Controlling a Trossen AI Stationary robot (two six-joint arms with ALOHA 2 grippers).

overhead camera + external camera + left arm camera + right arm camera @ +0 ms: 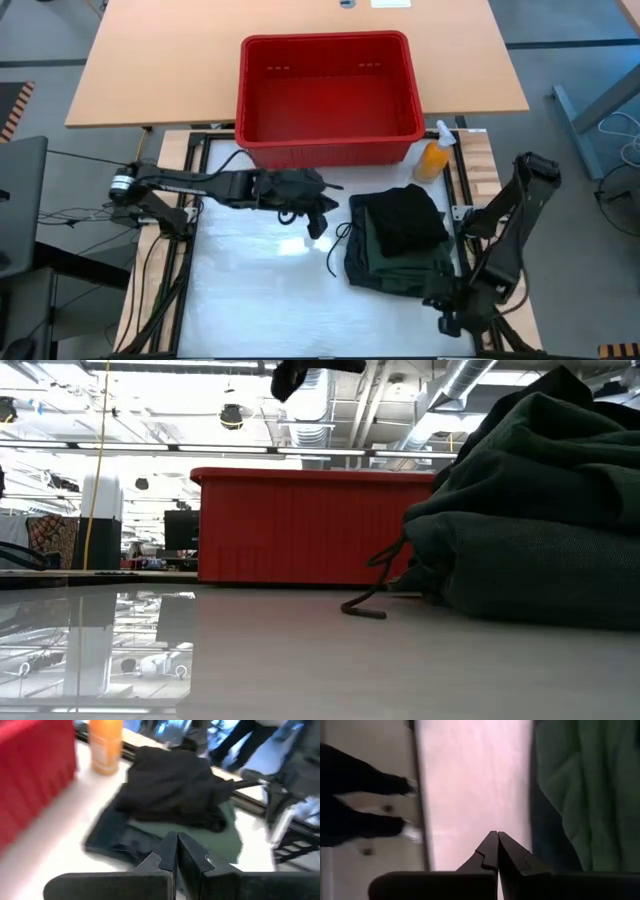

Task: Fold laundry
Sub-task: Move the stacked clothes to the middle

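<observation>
Laundry stacked on the worktop, both tools closed and empty.

Laundry (pixel 398 240): dark garments piled on the white worktop (pixel 260 300), right of centre; a black piece on top, green beneath it, a dark teal layer at the bottom, and a dark cord trailing from the pile's left edge onto the worktop. Basket (pixel 330 95): red plastic, at the far side of the worktop, nothing visible inside. Bottle (pixel 433 157): orange, upright, just beside the basket's right near corner and near the pile. Left tool (pixel 318 222): above the worktop, near the basket's front wall, left of the pile and apart from it; fingers pressed together, holding nothing. Right tool (pixel 447 322): at the worktop's near right edge, just beyond the pile's near corner; fingers together, holding nothing.
</observation>
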